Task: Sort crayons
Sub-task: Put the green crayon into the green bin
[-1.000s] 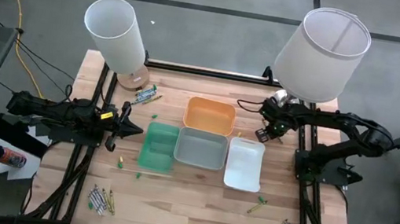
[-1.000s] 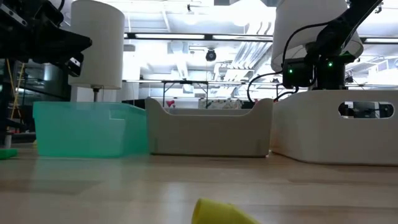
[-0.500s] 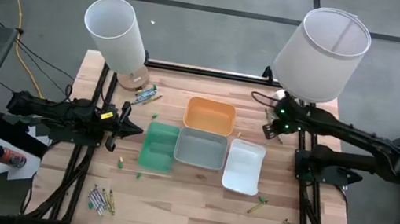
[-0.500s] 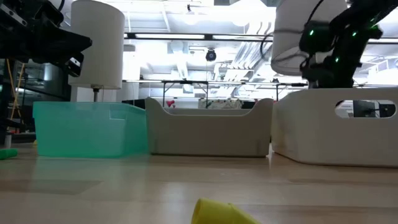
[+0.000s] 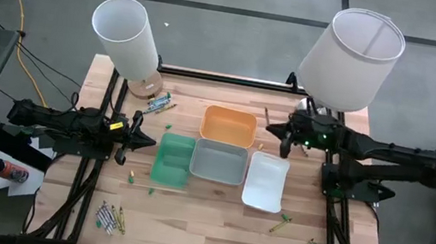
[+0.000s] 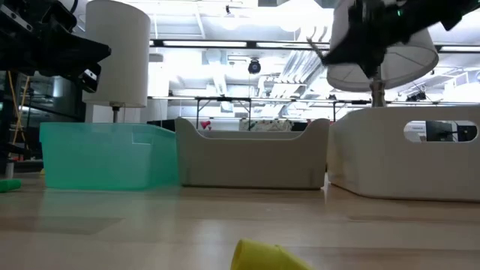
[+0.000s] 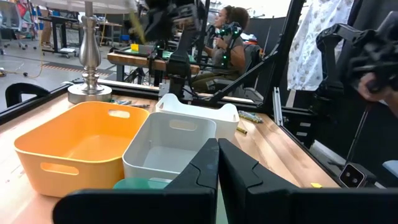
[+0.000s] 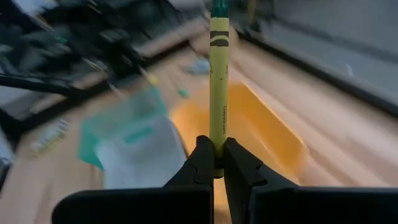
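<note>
Our right gripper (image 8: 212, 163) is clamped on a yellow crayon (image 8: 218, 93) with the orange tray (image 8: 261, 134) just ahead, left gripper (image 7: 218, 163) clenched empty near the green tray (image 5: 172, 159).

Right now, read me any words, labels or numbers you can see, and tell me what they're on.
Nothing can be read.
Yellow crayon in the right gripper: dark print runs along its wrapper, too blurred to read.
Trays and lamp shades: no lettering visible.
</note>
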`<action>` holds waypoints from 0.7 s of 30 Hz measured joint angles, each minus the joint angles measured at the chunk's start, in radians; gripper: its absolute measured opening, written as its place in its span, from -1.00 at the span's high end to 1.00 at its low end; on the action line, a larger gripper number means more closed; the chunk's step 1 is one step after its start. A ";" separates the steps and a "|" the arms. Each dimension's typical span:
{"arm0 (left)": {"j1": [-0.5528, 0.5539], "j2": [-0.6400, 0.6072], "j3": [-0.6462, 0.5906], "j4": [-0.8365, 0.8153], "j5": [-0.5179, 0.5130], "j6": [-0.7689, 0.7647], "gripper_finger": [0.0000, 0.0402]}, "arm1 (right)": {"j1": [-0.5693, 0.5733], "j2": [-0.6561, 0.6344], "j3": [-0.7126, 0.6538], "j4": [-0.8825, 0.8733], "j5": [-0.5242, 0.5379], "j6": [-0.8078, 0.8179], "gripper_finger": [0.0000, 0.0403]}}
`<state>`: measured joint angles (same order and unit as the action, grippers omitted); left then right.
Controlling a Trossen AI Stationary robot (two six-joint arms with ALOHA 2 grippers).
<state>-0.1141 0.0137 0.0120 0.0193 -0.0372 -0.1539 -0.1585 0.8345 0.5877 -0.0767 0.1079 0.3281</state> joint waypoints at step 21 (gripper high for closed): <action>0.000 0.000 0.000 0.140 -0.033 0.011 1.00 | 0.199 0.307 0.000 0.420 0.132 -0.239 0.98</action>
<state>-0.1136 0.0139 0.0122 0.1590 -0.0706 -0.1427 0.0402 1.1414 0.5877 0.3435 0.2401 0.0895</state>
